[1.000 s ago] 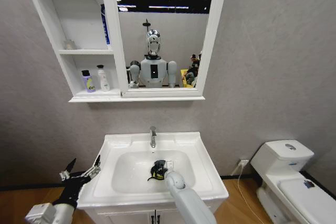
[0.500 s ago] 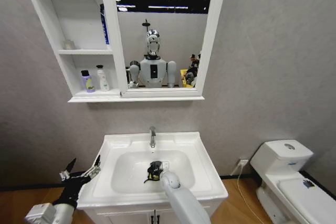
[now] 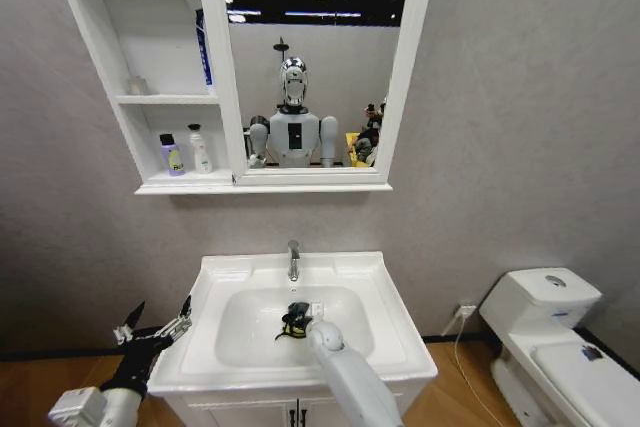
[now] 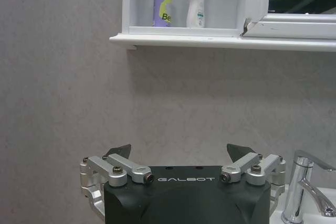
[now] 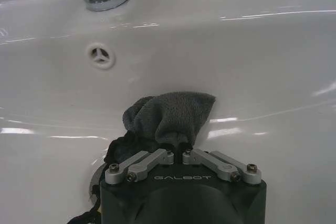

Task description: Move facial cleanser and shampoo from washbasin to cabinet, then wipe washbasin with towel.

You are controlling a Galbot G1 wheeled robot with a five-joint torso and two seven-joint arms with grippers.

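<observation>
Pinched tight on the towel (image 5: 170,119), the right gripper's (image 3: 296,321) fingers meet in a bunched fold of it down in the bowl of the washbasin (image 3: 385,292), toward the back wall below the tap (image 3: 293,260). That cloth looks soft, limp and light; it should drag easily over glazed ceramic, and a hold on the gathered middle looks sound.

Off the washbasin's front left corner the left gripper (image 3: 152,327) hangs idle, fingers spread wide on nothing.

From the head view the towel is a dark smudge; the right wrist view shows its grey pile and the overflow hole (image 5: 100,55) behind. Looking up, the left wrist view shows two bottles (image 4: 180,2) side by side in the cabinet's (image 4: 184,34) bottom compartment.
</observation>
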